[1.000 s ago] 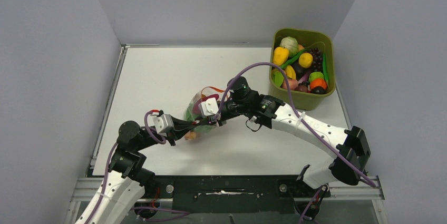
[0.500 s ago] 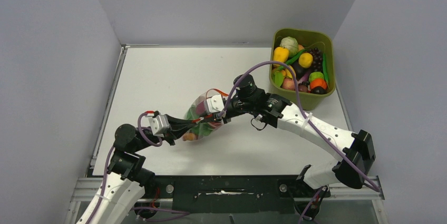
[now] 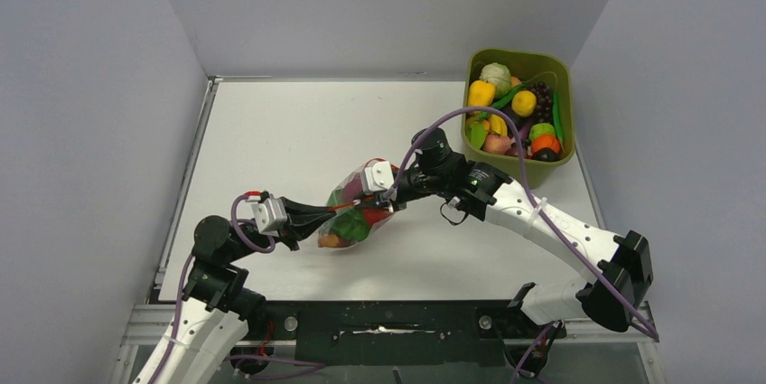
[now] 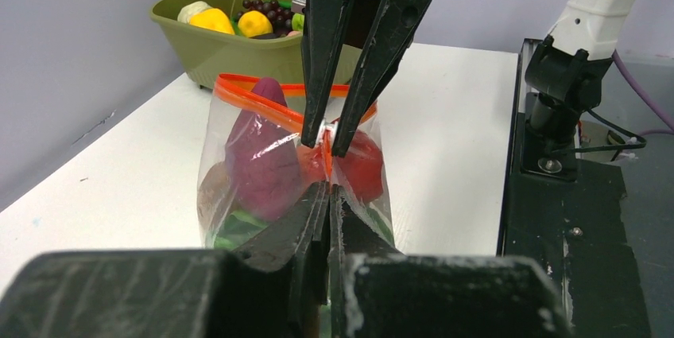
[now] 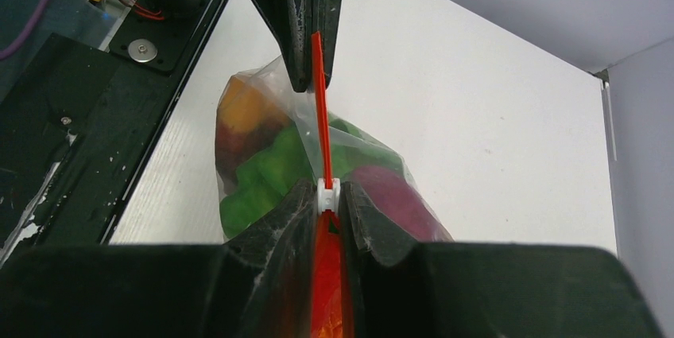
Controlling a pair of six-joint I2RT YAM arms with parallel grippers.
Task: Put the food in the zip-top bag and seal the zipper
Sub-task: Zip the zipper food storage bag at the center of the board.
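Toward the near middle of the tabletop (image 3: pixel 271 131), the zip-top bag (image 3: pixel 354 214) is stretched between the two arms. The left tool (image 3: pixel 334 211) has its fingers pressed together on the near end of the zipper (image 5: pixel 321 127), which the right wrist view shows as an orange-red strip drawn taut. The right tool (image 3: pixel 390 196) is clamped on the same strip farther along, its fingers pinching a small white slider (image 5: pixel 328 192).

The food (image 4: pixel 262 159) sits inside the bag below both tools: purple and red pieces in the left wrist view, green and orange ones in the right. Crinkled plastic blurs their outlines. The left fingers cut off the bag's bottom, so I cannot tell whether it touches the tabletop. Past the slider the strip splits into an open loop.

Bare tabletop stretches to the left and behind the bag. The olive tub (image 3: pixel 519 172) stands at the far right corner, well apart from the bag and just beside the right arm.
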